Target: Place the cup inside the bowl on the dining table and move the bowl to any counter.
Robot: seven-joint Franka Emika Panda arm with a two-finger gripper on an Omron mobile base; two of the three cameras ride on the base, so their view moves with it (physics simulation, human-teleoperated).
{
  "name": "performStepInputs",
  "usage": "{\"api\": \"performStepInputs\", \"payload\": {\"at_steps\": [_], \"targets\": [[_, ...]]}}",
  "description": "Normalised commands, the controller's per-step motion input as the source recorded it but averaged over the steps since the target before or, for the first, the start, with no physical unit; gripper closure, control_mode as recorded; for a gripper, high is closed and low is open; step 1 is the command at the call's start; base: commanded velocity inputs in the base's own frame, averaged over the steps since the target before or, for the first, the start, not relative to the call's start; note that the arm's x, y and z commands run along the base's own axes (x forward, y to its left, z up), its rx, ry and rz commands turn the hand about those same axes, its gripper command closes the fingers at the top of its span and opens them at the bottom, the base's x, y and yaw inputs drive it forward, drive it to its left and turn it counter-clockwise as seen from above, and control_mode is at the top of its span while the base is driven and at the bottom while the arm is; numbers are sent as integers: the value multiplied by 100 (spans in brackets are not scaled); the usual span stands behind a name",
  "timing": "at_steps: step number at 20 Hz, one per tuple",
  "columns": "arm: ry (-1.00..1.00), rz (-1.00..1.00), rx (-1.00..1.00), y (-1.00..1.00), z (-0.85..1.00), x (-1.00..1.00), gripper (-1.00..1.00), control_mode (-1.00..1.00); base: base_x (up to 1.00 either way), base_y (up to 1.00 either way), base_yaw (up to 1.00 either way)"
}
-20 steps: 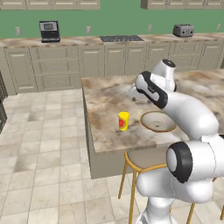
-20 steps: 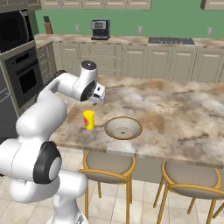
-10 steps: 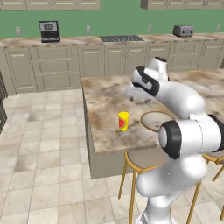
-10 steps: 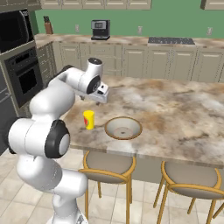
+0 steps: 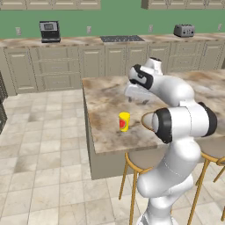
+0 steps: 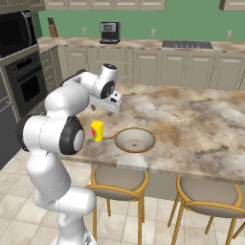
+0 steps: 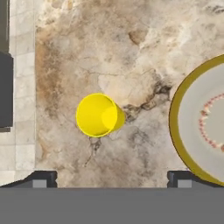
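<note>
The yellow cup (image 5: 124,121) (image 6: 97,130) stands upright near the left end of the dining table (image 5: 105,96) (image 6: 191,119), its red mark facing the stools. Close beside it lies the wide tan-rimmed bowl (image 6: 134,140), partly hidden behind my arm in the left base view (image 5: 147,119). My gripper (image 6: 107,108) (image 5: 137,97) hangs open above the table, over the cup and slightly behind it, holding nothing. In the hand view I look straight down into the cup (image 7: 98,115), with the bowl (image 7: 176,114) at the right and my gripper (image 7: 111,180) spread wide at the bottom.
Wooden stools (image 6: 117,179) (image 5: 145,160) stand along the table's near side. The counter (image 5: 66,41) (image 6: 143,44) runs along the back wall, carrying a coffee machine (image 5: 49,31), a stovetop (image 5: 122,38) and a toaster (image 5: 183,30). A wall oven (image 6: 19,62) stands at the left.
My arm has swung and its elbow has risen higher; the hand has shifted slightly toward the cup. The jaws stayed open. Cup and bowl have not moved.
</note>
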Motion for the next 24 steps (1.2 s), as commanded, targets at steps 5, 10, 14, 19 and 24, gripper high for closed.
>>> {"api": "performStepInputs", "payload": {"at_steps": [5, 10, 14, 19, 24], "targets": [[1, 0, 0, 0, -43, 24, -100, -100, 0, 0, 0], [0, 0, 0, 0, -40, 31, -100, -100, 0, 0, 0], [0, 0, 0, 0, -34, 33, -100, -100, 0, 0, 0], [0, 0, 1, 0, -8, 5, -100, -100, 0, 0, 0], [0, 0, 3, 2, 0, 0, -100, -100, 0, 0, 0]]}}
